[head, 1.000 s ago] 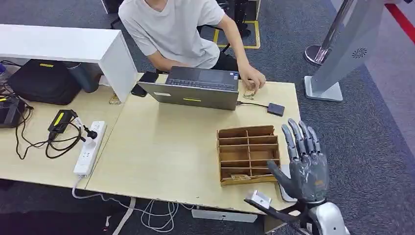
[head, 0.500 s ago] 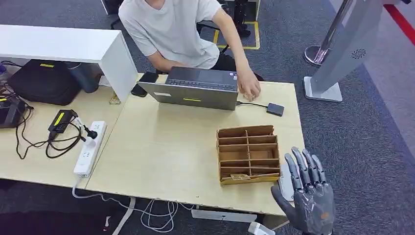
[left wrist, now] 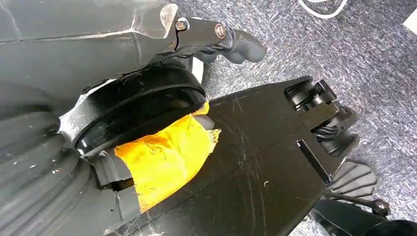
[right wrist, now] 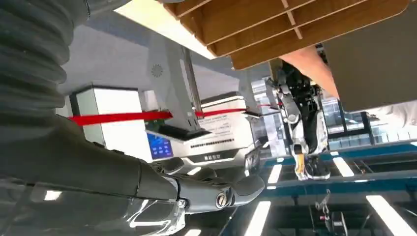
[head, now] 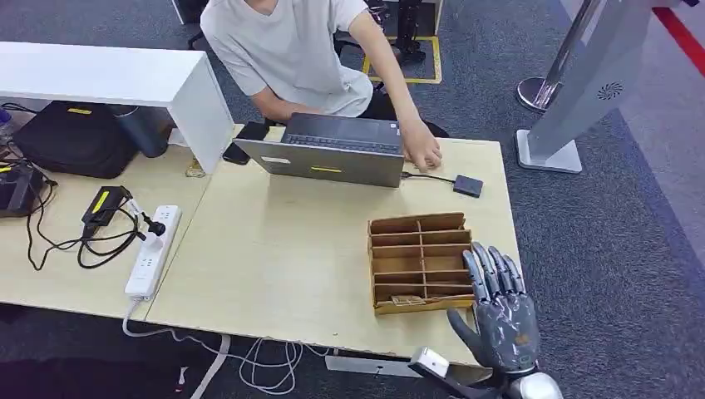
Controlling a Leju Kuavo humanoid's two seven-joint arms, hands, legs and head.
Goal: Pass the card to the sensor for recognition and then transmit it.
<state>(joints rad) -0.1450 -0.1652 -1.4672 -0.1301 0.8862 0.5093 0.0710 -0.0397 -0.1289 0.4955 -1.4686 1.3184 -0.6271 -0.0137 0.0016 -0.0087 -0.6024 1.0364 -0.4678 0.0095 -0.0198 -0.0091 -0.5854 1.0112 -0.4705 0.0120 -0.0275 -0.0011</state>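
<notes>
Desk (head: 274, 249) of pale wood fills most of my head view, with a person (head: 291, 50) in a light shirt seated at its far edge, one hand (head: 422, 154) resting on the tabletop beside an open laptop (head: 332, 150). Near the front right corner sits a wooden divided tray (head: 420, 262); a small card (head: 403, 299) lies in its nearest row. A small dark sensor box (head: 468, 185) lies beyond the tray, joined to the laptop by a cable. At far left I see a white power strip (head: 154, 249).

My right hand (head: 497, 312) is raised just beside the tray's right edge, back toward the camera, fingers spread and straight, holding nothing, touching nothing that I can make out.

My right wrist view adds what the head view lacks: the tray (right wrist: 275, 24) from below and, beyond it, a white kiosk with a blue screen (right wrist: 160, 145).

My left wrist view looks down at grey carpet (left wrist: 354, 54); how the left hand's (left wrist: 221, 42) fingers stand I cannot tell.
</notes>
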